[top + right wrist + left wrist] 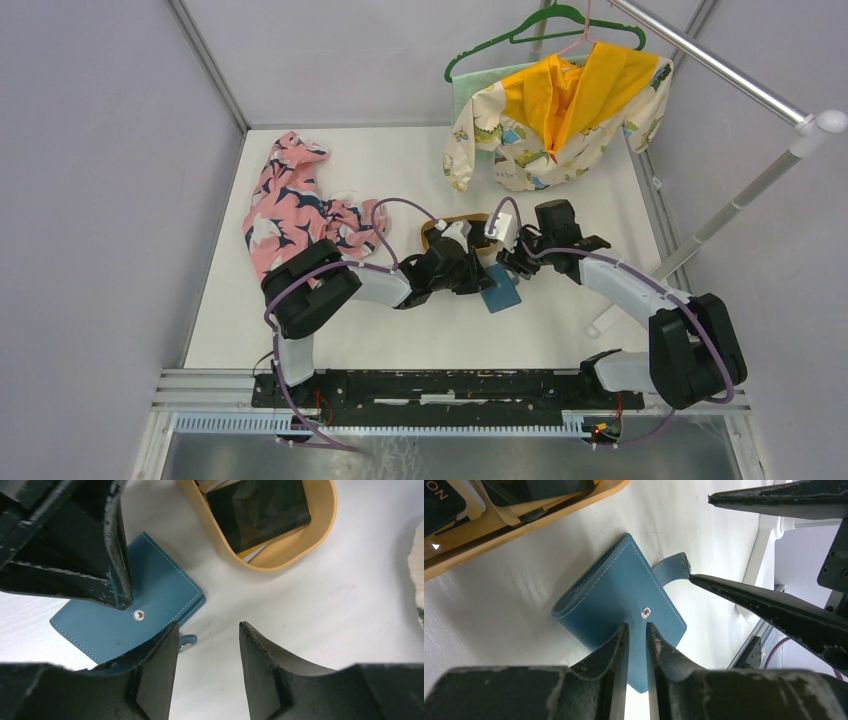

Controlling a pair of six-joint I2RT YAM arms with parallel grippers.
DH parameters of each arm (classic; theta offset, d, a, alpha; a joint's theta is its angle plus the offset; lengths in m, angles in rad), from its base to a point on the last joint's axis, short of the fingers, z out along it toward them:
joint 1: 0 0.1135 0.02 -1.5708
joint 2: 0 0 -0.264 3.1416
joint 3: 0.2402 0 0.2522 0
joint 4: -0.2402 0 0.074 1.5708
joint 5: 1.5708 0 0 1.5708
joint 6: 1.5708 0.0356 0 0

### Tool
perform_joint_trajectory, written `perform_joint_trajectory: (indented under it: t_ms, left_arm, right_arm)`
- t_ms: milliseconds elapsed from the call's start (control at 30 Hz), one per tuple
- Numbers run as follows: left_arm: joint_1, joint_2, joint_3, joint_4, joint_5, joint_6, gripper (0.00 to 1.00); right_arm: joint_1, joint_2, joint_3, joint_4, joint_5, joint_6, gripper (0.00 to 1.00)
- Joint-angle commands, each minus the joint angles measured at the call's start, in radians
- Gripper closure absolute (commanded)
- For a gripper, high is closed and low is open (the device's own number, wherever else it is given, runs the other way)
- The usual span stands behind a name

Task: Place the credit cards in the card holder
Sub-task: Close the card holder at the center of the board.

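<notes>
Tab (188,642) of the card holder (160,587) lies just beside my right hand (207,626) (apart, empty); left hand (636,626), barely parted, over its cover.

— Where does the top view sit?
— High above and behind the arm bases, tilted down on the whole worktop (400,160), far from the blue wallet (502,296).
— And the wrist views?
— Both are close over the wallet, facing down past their own fingers (611,655) (155,670), from opposite sides of it. The tray (430,232) lies just beyond the wallet in each. All three views share wallet and tray.
</notes>
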Motion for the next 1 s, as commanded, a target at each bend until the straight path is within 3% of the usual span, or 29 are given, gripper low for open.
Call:
perform_joint_trajectory:
  t_ms: [0, 133, 367, 633, 967]
  left_arm:
    - [-0.004, -0.008, 0.014, -0.02, -0.039, -0.012, 0.74]
    - [-0.01, -0.014, 0.008, -0.021, -0.058, -0.026, 0.8]
    - [-0.019, -0.02, 0.006, -0.025, -0.098, -0.04, 0.8]
    - [-0.024, -0.033, 0.011, -0.04, -0.11, -0.034, 0.8]
    - [-0.035, -0.048, 0.014, -0.049, -0.126, -0.027, 0.8]
  right_arm:
    - [0.002, 0.021, 0.038, -0.026, 0.082, 0.075, 0.45]
    - [0.012, 0.046, 0.037, -0.047, 0.085, 0.088, 0.44]
    - [0.049, 0.074, 0.045, -0.065, 0.088, 0.095, 0.44]
    - [0.051, -0.006, 0.029, -0.091, 0.017, 0.045, 0.38]
    - [0.088, 0.081, 0.015, -0.055, 0.177, 0.06, 0.44]
